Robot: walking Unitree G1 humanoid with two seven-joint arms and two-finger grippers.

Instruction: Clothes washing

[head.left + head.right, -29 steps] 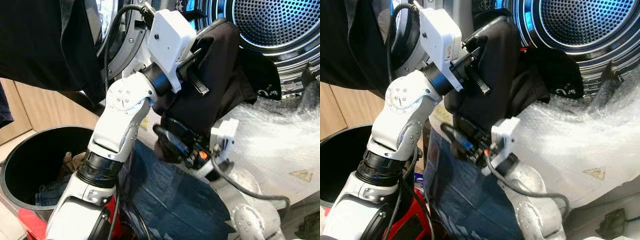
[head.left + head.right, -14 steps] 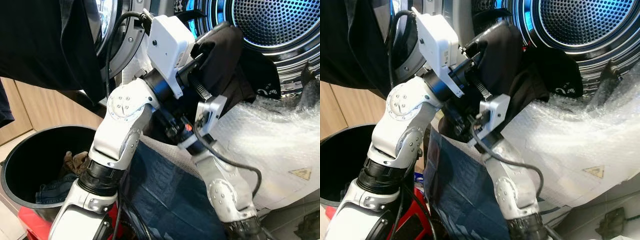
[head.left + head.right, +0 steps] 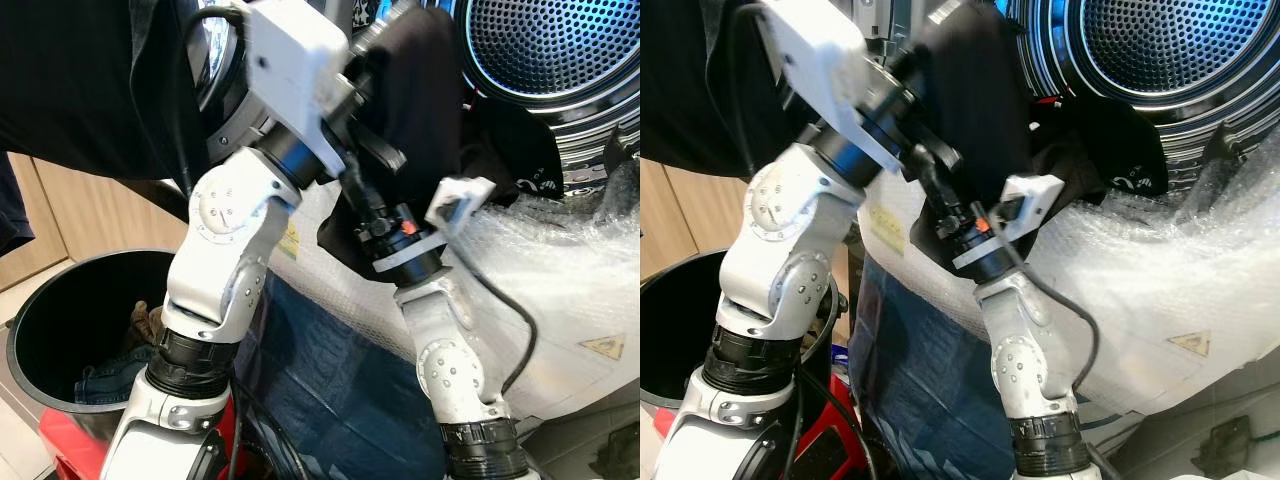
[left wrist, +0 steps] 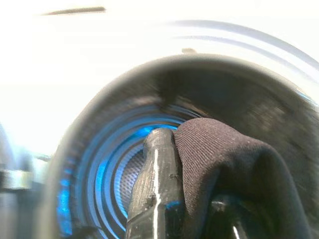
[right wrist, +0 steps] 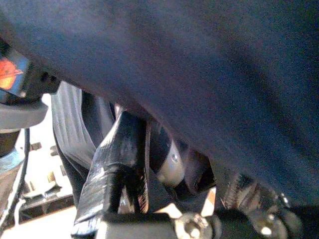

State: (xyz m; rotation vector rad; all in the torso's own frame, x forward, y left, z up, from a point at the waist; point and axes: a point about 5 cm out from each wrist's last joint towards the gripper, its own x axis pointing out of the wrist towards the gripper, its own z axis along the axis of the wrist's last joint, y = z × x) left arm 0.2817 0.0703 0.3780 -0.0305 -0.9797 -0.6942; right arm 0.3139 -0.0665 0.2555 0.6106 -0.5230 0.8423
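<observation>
I am in the laundry corner of a home: at the upper right of my view a front-loading washing machine (image 3: 560, 60) stands open, its perforated steel drum lit blue, with bubble wrap (image 3: 560, 270) spread over its front. At the lower left a round black laundry bin (image 3: 60, 340) holds crumpled clothes, wooden cabinet panels (image 3: 40, 230) stand behind it, and dark garments (image 3: 90, 90) hang at the upper left.

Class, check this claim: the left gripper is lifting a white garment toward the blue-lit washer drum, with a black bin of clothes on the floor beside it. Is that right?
Not quite: the garment is black, not white, as the left eye view shows. The rest stands: the left gripper holds it up toward the blue-lit washer drum, and a black bin with clothes stands on the floor beside it.
</observation>
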